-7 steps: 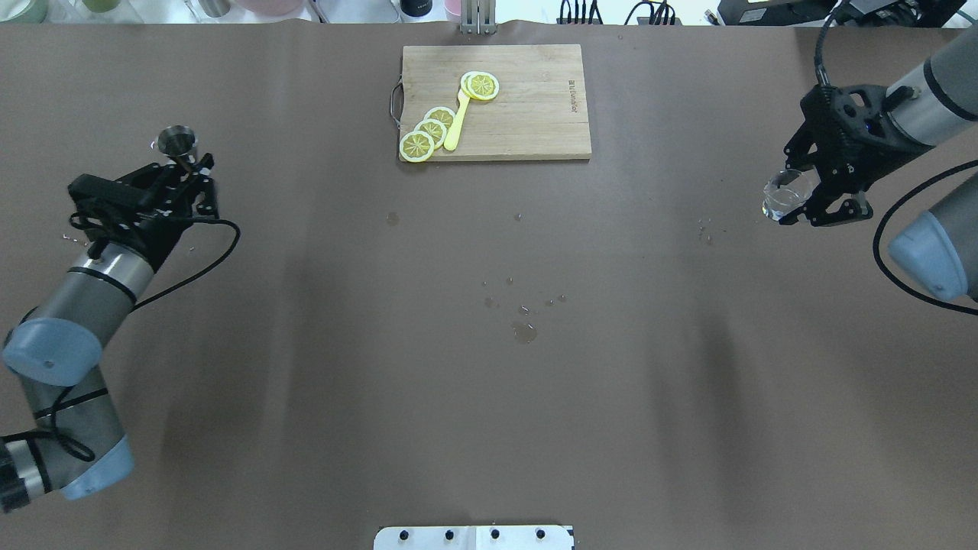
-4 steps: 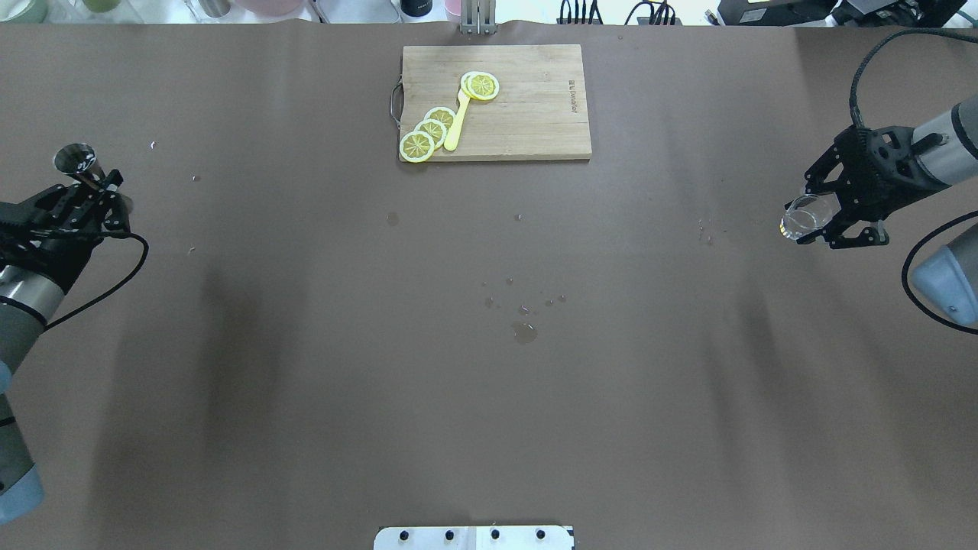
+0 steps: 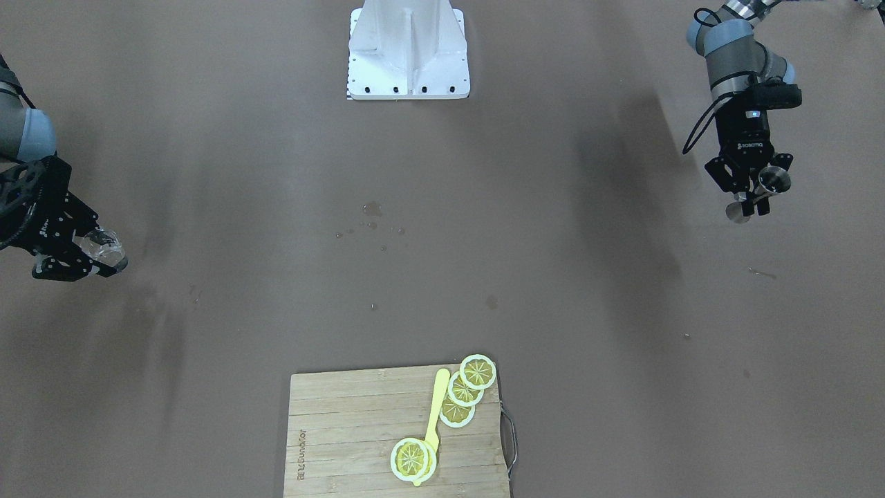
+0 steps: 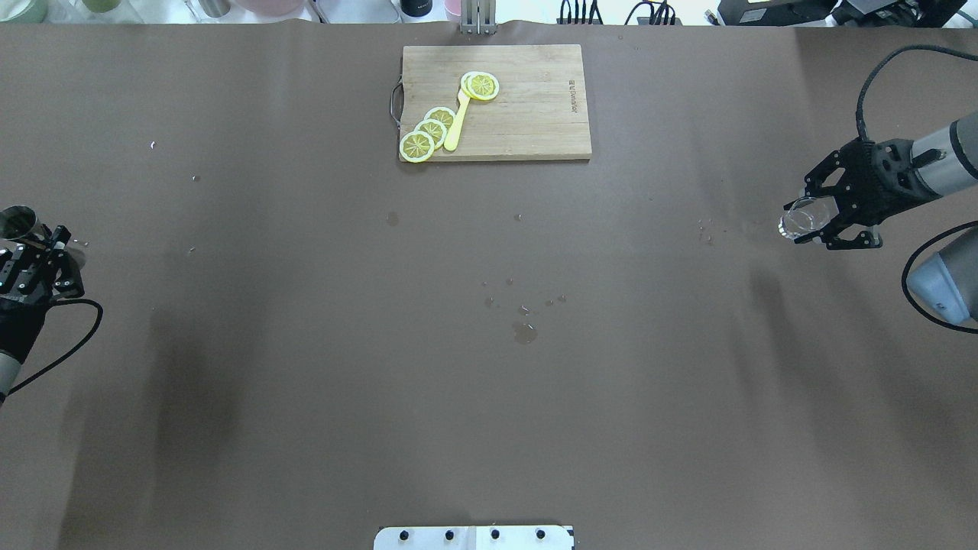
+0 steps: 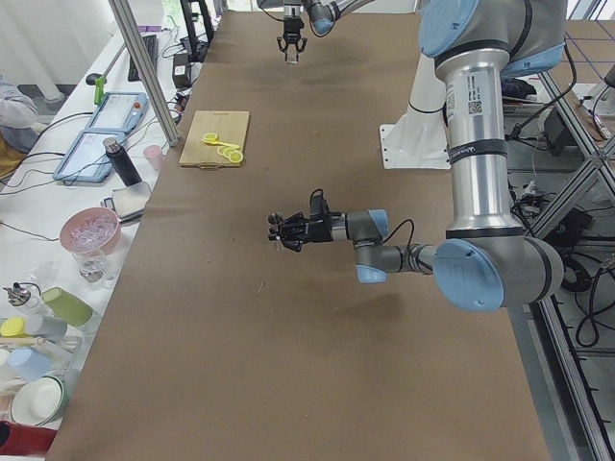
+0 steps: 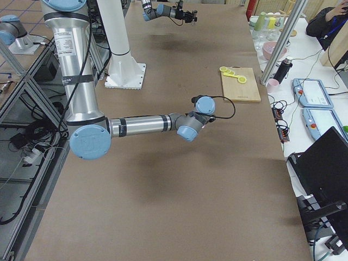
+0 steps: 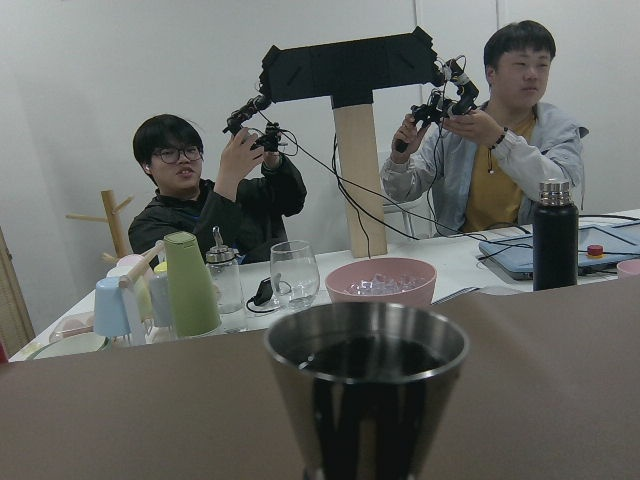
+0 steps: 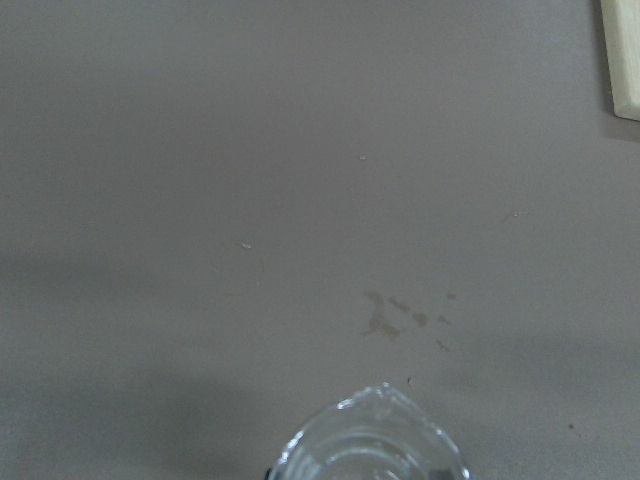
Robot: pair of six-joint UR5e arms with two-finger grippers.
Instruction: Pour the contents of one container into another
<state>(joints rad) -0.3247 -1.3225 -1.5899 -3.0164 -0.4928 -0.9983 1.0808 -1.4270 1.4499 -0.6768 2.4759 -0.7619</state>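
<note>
— What do you hold in your two hands?

— My left gripper (image 3: 752,198) is pressed together on the narrow waist of the small silvery steel jigger with the hourglass shape (image 7: 365,385). It stands upright between my fingers, above the brown table cover (image 4: 306,382), far out on my left side. Inside, it looks dark (I cannot tell whether liquid is there).

— And the other hand?

— My right gripper (image 4: 814,220) pinches the small clear drinking glass with the thick base (image 3: 104,247) from both sides. The glass is in the air at my right end of the table, and it seems tilted, with its base turned toward the middle of the table.

— So the two are close?

— No, they are well apart, one at each end. Between them there are some small wet spots (image 4: 524,331) on the cover, and at the far edge lies a bamboo cutting board (image 4: 535,122) with yellow lemon slices (image 4: 428,131) on it.
</note>
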